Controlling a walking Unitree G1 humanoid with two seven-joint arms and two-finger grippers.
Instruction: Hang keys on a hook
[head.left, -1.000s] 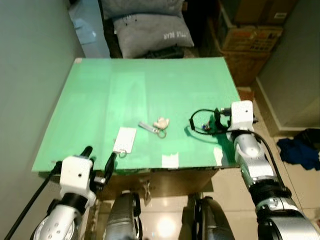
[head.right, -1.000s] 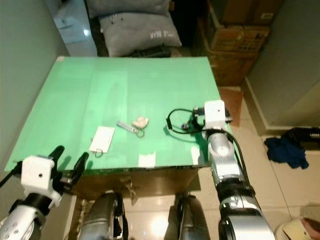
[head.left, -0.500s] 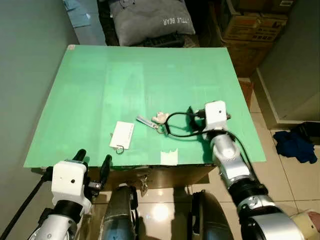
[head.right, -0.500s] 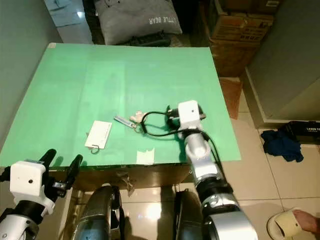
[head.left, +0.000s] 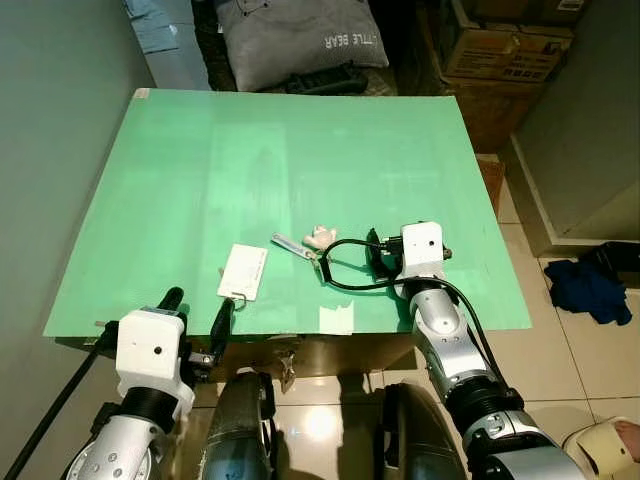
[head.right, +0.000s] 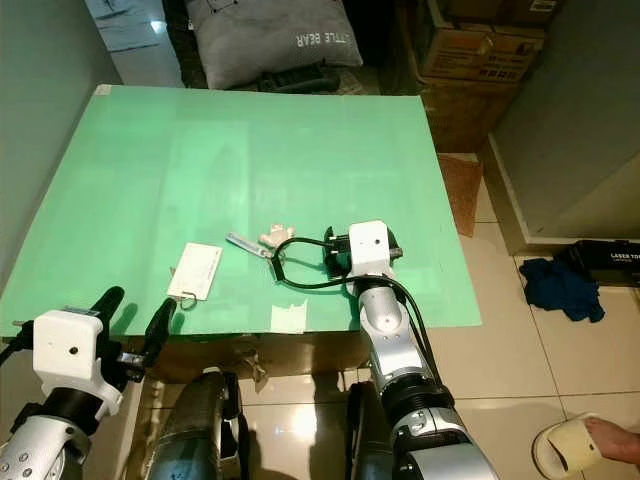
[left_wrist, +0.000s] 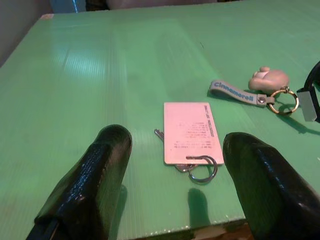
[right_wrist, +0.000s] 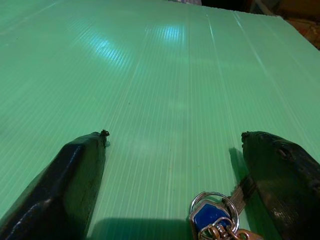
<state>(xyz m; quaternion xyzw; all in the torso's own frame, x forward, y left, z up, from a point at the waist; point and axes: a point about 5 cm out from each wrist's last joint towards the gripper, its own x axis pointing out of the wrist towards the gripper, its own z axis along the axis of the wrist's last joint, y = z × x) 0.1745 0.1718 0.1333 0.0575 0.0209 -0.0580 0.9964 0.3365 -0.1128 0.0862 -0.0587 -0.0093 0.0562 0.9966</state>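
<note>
**Green table, keys near the front edge, right gripper down among them**

Big picture first: a tiled floor (head.left: 560, 380) runs under and to the right of a wide green table (head.left: 250, 180), its top a ribbed, glossy sheet catching soft patches of light. A plain grey wall (head.left: 50, 150) closes in on the left. Beyond the far edge sits a grey cushion (head.left: 300, 40) with white lettering, and cardboard boxes (head.left: 500, 50) stack up at the far right. A dark blue cloth (head.left: 590, 290) lies crumpled on the tiles to the right.

On the table now. The right gripper (right_wrist: 170, 190) is low over the surface near the front edge, fingers spread wide, with a black cable (head.left: 345, 265) looping out to the left of its white wrist housing. Just beside one finger (right_wrist: 285, 175) lies a key ring with a blue-headed key (right_wrist: 210, 217) — lying close, not pinched.

Left of that, a grey strap keychain with a small pale figure (left_wrist: 255, 87) rests flat on the table. Further left, a white card on a key ring (left_wrist: 192, 132) lies near the front edge.

The left gripper (left_wrist: 177, 190) hovers at the table's front edge, fingers spread, the card lying between and ahead of them, untouched. A strip of pale tape (head.left: 338, 320) marks the front rim.
</note>
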